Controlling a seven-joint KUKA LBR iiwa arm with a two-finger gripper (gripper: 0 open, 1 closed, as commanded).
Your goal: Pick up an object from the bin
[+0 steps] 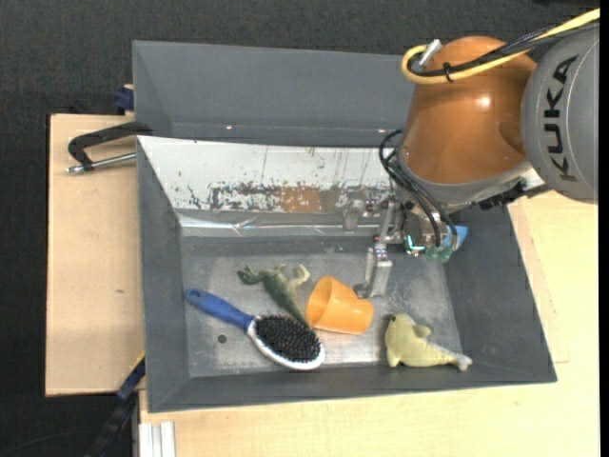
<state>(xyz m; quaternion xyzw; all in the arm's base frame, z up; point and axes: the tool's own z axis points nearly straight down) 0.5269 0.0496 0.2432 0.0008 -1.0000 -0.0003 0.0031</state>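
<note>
My gripper (374, 289) hangs low in the bin, right of the middle, its tip just above the upper right rim of an orange plastic cup (340, 308) that lies on its side. Nothing shows in its grasp. A yellow-green soft toy animal (419, 346) lies at the front right, a little below and to the right of the gripper. To the cup's left lies a green toy lizard (274, 282).
A hairbrush (285, 339) with a blue handle and a black bristle head lies at the front left, its head touching the lizard's tail end. The arm with its orange cover overhangs the bin's back right corner.
</note>
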